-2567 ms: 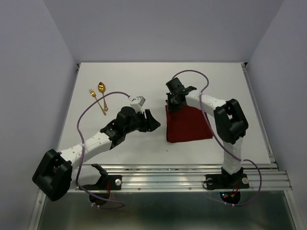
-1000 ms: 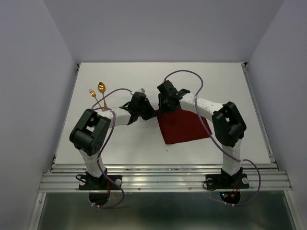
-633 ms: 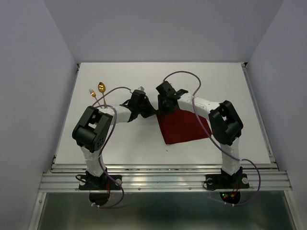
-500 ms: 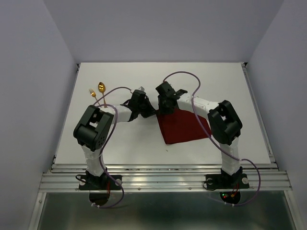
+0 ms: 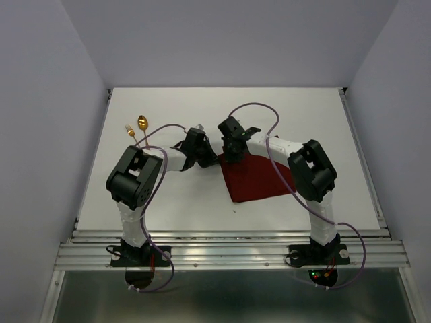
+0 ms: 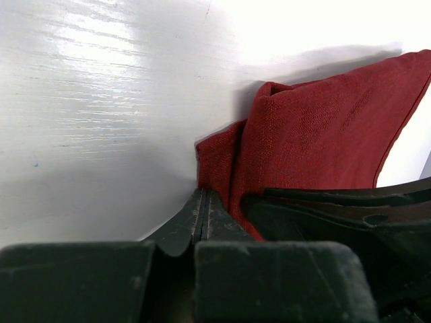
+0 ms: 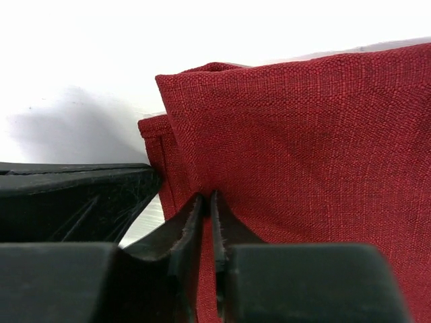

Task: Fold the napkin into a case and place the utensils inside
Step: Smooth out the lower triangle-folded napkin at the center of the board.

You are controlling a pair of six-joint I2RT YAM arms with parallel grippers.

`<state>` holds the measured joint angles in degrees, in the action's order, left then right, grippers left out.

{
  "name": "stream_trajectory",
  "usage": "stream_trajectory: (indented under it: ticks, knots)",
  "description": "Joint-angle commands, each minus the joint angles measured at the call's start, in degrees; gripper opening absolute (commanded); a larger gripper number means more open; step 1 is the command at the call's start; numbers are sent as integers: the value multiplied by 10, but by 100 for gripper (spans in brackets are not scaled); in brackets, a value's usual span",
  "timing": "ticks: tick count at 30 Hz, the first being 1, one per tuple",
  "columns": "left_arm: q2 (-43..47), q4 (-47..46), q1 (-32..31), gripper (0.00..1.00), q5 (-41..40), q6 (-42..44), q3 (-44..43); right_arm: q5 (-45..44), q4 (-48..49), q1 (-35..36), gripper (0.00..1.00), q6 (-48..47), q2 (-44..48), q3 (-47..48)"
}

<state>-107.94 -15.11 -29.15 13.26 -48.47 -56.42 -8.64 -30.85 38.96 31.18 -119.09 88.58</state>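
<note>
White table (image 5: 168, 202) carrying a folded cloth. Left gripper (image 6: 202, 202): fingers pressed together on the lower layer's edge at one corner of the napkin (image 6: 316, 128). Right gripper (image 7: 205, 202), just beside it: fingers pinching the upper layer at that corner. Spoon (image 5: 142, 122) and fork (image 5: 128, 129): side by side, well beyond the left gripper.

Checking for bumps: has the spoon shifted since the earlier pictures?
No. The spoon stays beside the fork near the far left corner of the table.
</note>
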Motion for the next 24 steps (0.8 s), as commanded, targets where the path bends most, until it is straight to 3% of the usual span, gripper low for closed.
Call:
stream_trajectory:
  ticks: [1, 5, 24]
  knots:
    - [-4, 1, 1, 0, 4, 15, -26, -16, 4, -1, 10, 0, 4, 21]
    - [-11, 2, 2, 0, 5, 16, -28, -16, 5, -1, 1, -1, 12, 20]
    - [-32, 9, 4, 0, 7, 22, -34, 6, 12, -1, 1, 4, 58, 11]
